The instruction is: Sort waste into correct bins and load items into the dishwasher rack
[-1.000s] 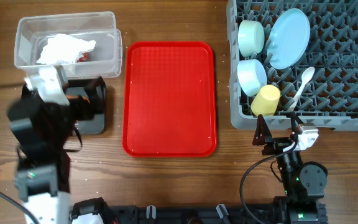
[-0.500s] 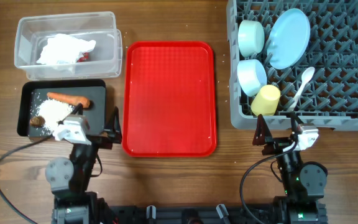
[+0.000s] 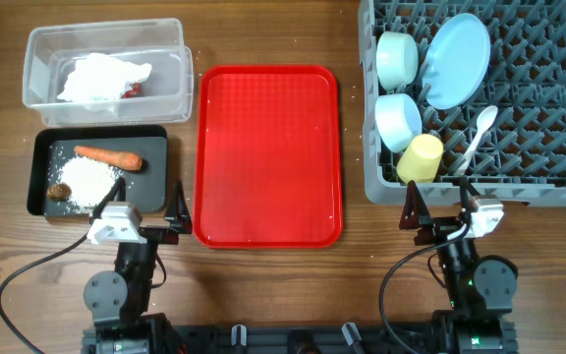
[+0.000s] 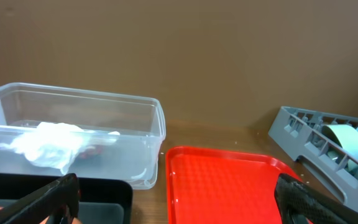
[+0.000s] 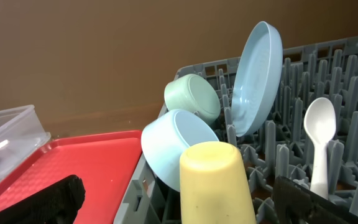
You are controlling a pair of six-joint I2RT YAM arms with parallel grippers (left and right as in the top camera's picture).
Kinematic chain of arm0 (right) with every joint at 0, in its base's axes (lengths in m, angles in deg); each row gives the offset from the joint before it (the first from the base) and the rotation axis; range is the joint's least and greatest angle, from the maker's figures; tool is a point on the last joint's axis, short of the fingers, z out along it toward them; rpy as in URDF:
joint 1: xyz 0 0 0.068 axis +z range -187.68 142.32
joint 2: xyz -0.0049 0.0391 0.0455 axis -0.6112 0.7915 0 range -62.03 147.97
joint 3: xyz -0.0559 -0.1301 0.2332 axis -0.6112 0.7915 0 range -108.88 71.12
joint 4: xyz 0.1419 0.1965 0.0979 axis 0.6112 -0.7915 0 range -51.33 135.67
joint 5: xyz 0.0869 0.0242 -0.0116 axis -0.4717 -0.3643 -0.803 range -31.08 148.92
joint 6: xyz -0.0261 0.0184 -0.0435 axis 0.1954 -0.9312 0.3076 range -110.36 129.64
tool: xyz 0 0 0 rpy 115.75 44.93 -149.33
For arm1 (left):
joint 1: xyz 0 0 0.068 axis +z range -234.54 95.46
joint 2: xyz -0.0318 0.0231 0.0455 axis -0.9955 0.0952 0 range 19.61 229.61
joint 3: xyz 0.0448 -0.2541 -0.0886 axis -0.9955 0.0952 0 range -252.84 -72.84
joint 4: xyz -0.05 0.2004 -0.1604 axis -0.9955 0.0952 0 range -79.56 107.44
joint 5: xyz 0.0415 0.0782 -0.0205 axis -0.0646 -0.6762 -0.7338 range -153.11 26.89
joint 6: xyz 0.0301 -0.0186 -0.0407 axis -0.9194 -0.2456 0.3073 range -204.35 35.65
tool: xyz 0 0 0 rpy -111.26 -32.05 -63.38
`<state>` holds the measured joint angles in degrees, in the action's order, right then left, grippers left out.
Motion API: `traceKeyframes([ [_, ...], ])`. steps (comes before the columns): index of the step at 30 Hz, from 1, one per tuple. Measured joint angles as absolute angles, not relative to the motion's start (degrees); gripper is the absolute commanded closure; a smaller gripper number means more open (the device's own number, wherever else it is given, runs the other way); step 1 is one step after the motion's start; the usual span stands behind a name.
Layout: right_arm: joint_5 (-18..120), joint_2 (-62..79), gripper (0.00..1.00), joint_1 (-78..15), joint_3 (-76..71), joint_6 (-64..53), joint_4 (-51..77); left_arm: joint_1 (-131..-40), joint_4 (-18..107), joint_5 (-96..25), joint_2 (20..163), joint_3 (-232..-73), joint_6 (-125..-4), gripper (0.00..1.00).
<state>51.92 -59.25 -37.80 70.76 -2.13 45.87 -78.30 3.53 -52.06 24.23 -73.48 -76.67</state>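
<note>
The clear tub (image 3: 37,44) holds the crumpled white napkin (image 3: 101,77) and a red scrap (image 3: 132,90). In the black tray (image 3: 39,202) lie the carrot (image 3: 108,156), white grains (image 3: 90,180) and a brown lump (image 3: 60,191). The grey dishwasher rack (image 3: 519,118) carries the plate (image 3: 457,59), two bowls (image 3: 397,57) (image 3: 397,120), the yellow cup (image 3: 421,157) and the spoon (image 3: 480,133). My left gripper (image 3: 150,214) (image 4: 176,205) is open near the black tray's front right corner. My right gripper (image 3: 440,211) (image 5: 185,208) is open just in front of the rack, facing the yellow cup (image 5: 216,180).
A red serving tray (image 3: 268,152) lies between the bins and the rack, with nothing on it. Both arm bases stand at the table's front edge. Bare wood shows in front of the tray.
My left arm has pulled back from over the black tray to the front of the table, uncovering the tray's contents. The right arm has not moved.
</note>
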Motion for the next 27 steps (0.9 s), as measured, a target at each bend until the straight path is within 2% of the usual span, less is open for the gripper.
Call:
traceKeyframes([
  [6,51.9,-59.25,0.0,-37.8,70.76,-2.13,45.87,-78.3,13.45,-52.84,20.53,-73.4,-76.67,0.0],
  [27,51.92,-59.25,0.0,-37.8,70.76,-2.13,45.9,-78.3,13.67,-53.04,20.4,-73.4,-76.65,0.0],
])
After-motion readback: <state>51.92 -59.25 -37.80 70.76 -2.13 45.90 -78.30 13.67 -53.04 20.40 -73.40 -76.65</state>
